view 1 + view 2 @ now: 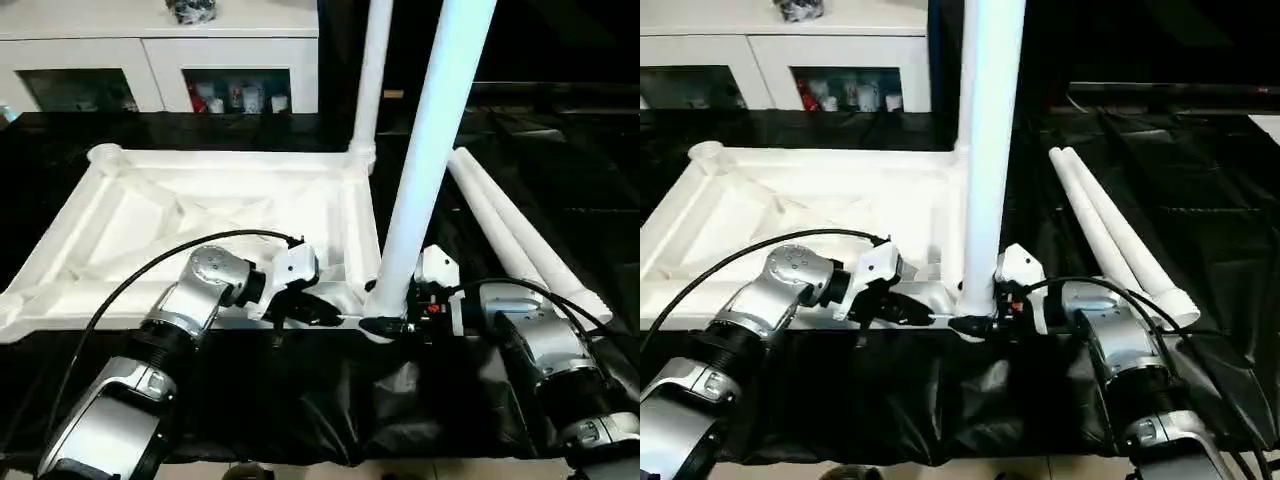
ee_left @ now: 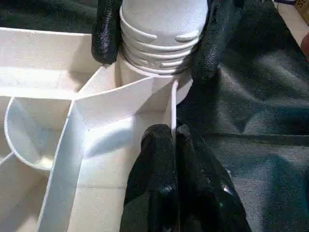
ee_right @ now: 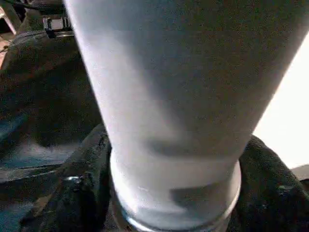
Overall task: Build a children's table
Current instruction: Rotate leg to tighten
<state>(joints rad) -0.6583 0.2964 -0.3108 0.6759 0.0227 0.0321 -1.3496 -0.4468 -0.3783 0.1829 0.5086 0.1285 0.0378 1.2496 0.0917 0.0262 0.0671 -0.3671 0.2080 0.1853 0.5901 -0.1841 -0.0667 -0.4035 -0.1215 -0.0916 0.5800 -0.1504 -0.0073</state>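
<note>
**Leg gripped at the near corner socket**

At the worktop's near edge, the right gripper [image 1: 385, 325] clasps the base of an upright leg [image 1: 425, 160] in the tabletop's [image 1: 150, 215] corner socket. The left gripper [image 1: 325, 312], clenched, rests on the rim beside it. Two legs [image 1: 510, 230] lie right; another stands at the far corner.

No text, label, brand, number or sign can be read on anything here.

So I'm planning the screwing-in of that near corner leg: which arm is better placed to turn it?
The right. The right gripper already straddles the leg at its base, while the left gripper is shut on the tabletop rim, steadying it.
</note>
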